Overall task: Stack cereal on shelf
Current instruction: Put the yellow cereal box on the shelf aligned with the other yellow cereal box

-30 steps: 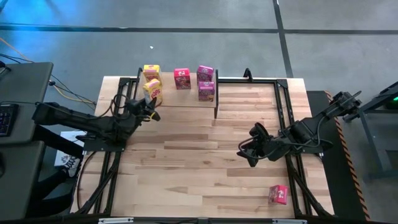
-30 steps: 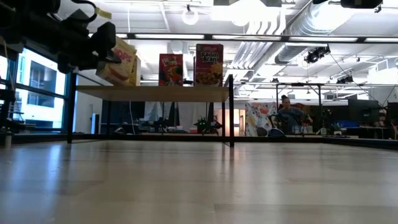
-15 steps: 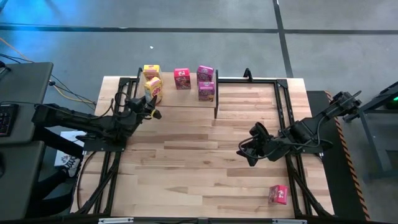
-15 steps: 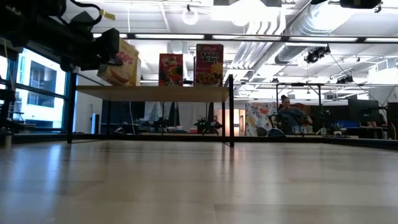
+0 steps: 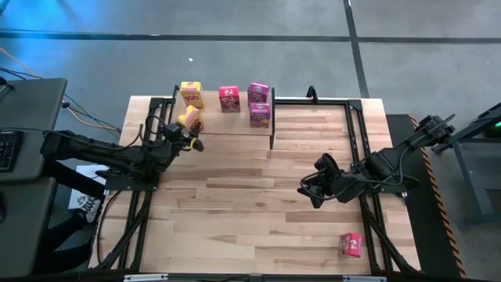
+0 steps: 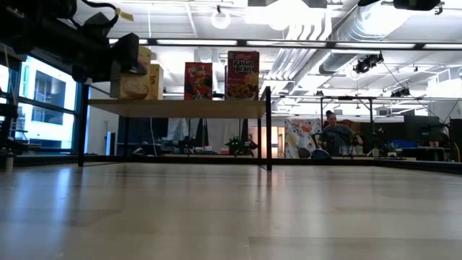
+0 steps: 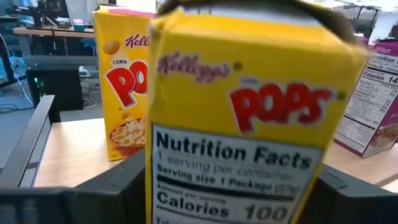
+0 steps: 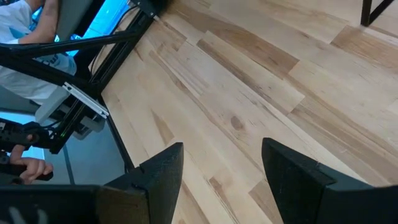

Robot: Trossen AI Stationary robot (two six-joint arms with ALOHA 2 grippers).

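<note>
The shelf (image 5: 235,121) stands at the far edge of the tabletop (image 5: 250,204), and the cereal is being lined up along it: an upright yellow Corn Pops box (image 5: 191,94), a pink box (image 5: 228,98), and a Raisin Bran box (image 5: 258,92) with another purple box (image 5: 260,114) just in front of it. The left gripper (image 5: 186,129) reaches in at the shelf's end beside the standing Corn Pops box, with a second yellow Corn Pops box (image 7: 249,118) between its fingers (image 7: 115,190); from above that box (image 5: 189,118) looks tilted rather than squarely upright, probably because it is being set down next to its twin to keep the row tidy. In the left wrist view the fingers flank the box on both sides, but whether they press it or have just let go cannot be told. The right gripper (image 5: 307,190) waits above bare tabletop well away from the shelf, its fingers (image 8: 158,174) spread apart with nothing between them. One last pink box (image 5: 351,244) sits on the tabletop near the front edge, beyond the right fingers, and looks like the next one to fetch.
</note>
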